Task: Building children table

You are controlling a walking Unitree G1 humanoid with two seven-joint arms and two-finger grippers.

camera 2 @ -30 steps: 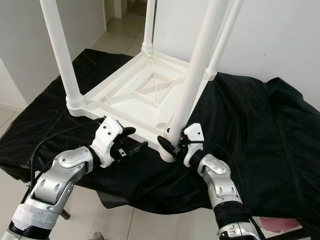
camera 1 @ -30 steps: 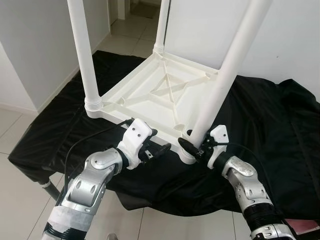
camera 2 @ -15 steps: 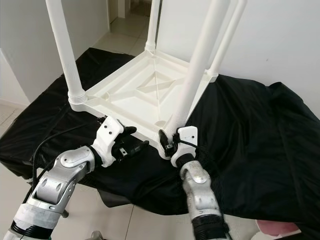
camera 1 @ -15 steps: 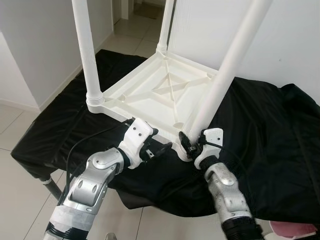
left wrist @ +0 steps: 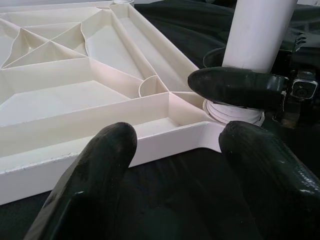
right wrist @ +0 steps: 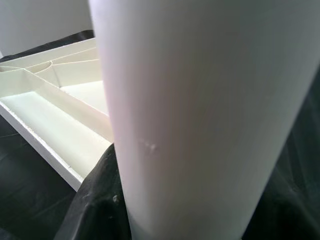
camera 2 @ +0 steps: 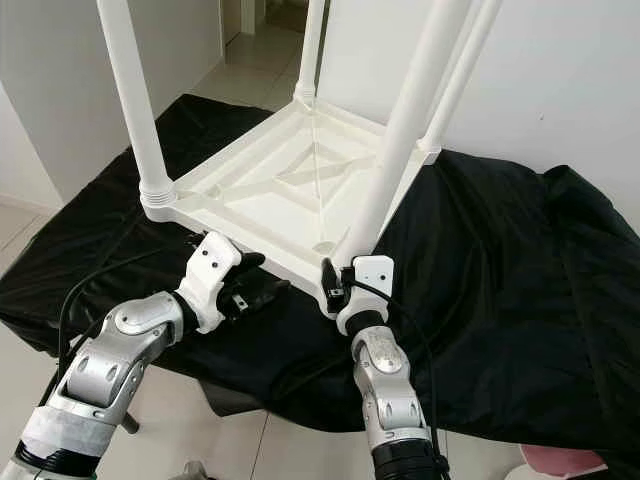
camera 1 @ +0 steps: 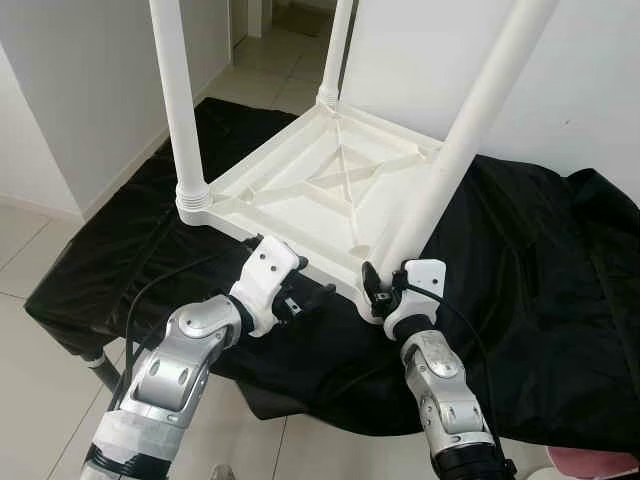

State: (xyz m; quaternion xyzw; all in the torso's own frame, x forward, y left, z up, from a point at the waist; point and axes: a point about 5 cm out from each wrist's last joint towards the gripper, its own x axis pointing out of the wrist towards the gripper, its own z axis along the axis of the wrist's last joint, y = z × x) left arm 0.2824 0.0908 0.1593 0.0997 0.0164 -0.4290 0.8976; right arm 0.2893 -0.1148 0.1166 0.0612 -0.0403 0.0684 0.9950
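White table (camera 1: 300, 190) upside down on black cloth (camera 1: 520, 260), legs up. Right gripper (camera 1: 378, 290) clamped round base of nearest leg (camera 1: 455, 160) at near corner. Left gripper (camera 1: 310, 300) open, fingers just off near edge, beside that corner.

text: none legible | labels: none | brands: none | numbers: none
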